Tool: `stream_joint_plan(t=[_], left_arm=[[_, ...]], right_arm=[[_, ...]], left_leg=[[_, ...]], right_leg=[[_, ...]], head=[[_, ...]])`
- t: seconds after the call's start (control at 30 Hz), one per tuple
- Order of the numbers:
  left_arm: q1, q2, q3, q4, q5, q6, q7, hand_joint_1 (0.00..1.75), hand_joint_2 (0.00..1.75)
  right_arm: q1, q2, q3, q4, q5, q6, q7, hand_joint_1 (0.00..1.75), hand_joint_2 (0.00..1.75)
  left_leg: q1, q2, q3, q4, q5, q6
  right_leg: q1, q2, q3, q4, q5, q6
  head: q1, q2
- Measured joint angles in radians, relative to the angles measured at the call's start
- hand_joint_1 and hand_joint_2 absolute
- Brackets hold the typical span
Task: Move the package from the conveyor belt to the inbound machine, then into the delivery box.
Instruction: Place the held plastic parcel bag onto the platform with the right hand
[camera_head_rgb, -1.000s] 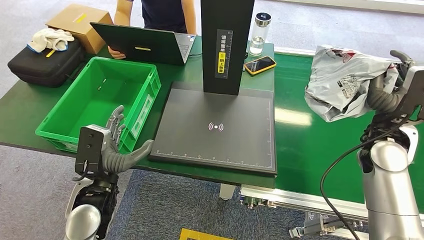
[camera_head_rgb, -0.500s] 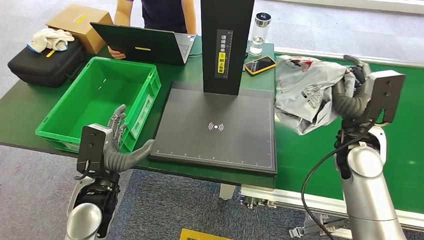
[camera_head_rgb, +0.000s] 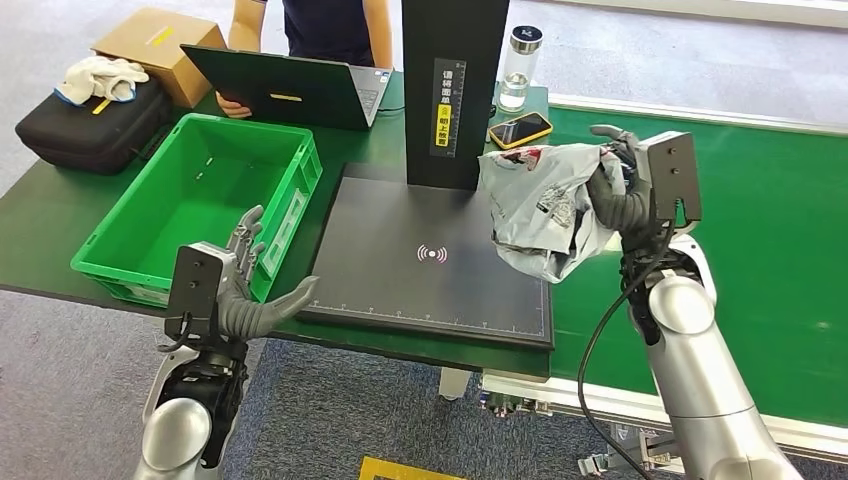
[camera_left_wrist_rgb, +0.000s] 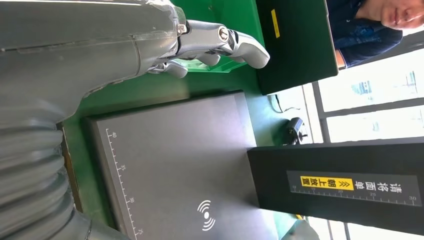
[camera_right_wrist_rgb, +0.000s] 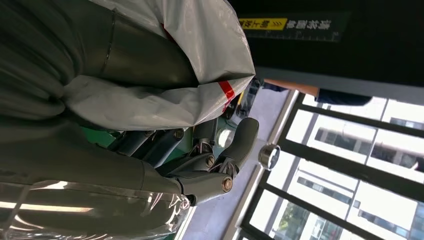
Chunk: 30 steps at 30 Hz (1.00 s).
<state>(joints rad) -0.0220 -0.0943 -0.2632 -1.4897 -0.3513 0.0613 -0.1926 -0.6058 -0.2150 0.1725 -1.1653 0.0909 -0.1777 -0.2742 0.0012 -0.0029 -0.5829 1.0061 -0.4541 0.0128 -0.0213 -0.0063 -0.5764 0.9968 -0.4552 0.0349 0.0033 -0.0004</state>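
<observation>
1. standing at the near edge of the table, the left hand (camera_head_rgb: 235, 300) waits with its fingers spread wide and nothing in them, just in front of the green delivery box (camera_head_rgb: 120, 260).
2. beyond it lies the inbound machine (camera_head_rgb: 400, 290), a flat black plate with a wireless mark at its middle and a black post (camera_head_rgb: 452, 90) rising from its far side.
3. the package (camera_head_rgb: 535, 205), a crumpled grey plastic mailer, hangs in the air over the plate's right edge, gripped by the right hand (camera_head_rgb: 625, 185), whose fingers are wrapped around the bag from the conveyor side.
4. the bag lies to the plate side of the gripping fingers, so i judge the coming move is a short carry further over the plate and a set-down near the mark; the right hand is plainly the nearer one, the left well apart from the bag.
5. the bag is bunched, so i cannot tell a clear long axis.
6. the right wrist view adds what the head view lacks: dark fingers (camera_right_wrist_rgb: 220, 150) curling under the plastic, the thumb pressed deep into it, and a red stripe on the bag.
7. the left wrist view shows the ruler marks along the plate's edge.
8. farther off, the green conveyor belt (camera_head_rgb: 760, 240) runs to the right, and a person sits behind a laptop (camera_head_rgb: 290, 90).
</observation>
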Motion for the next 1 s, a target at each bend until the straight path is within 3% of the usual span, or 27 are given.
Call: stream_joint_plan(t=[0.43,1.0], left_arm=[[0.005,0.000,-0.011,0.000,0.000,-0.001,0.000,0.00,1.75],[0.012,0.000,-0.019,0.000,-0.003,-0.002,0.004,0.00,1.75]], right_arm=[[-0.099,0.057,0.130,0.185,-0.002,0.087,0.040,1.75,1.75],[-0.200,0.114,0.237,0.306,-0.014,0.098,0.035,1.75,1.75]], left_leg=[[0.000,0.000,0.000,0.000,0.000,0.000],[0.000,0.000,0.000,0.000,0.001,-0.001]], right_leg=[[0.000,0.000,0.000,0.000,0.000,0.000],[0.000,0.000,0.000,0.000,0.000,0.000]], head=[[0.000,0.000],[0.000,0.000]])
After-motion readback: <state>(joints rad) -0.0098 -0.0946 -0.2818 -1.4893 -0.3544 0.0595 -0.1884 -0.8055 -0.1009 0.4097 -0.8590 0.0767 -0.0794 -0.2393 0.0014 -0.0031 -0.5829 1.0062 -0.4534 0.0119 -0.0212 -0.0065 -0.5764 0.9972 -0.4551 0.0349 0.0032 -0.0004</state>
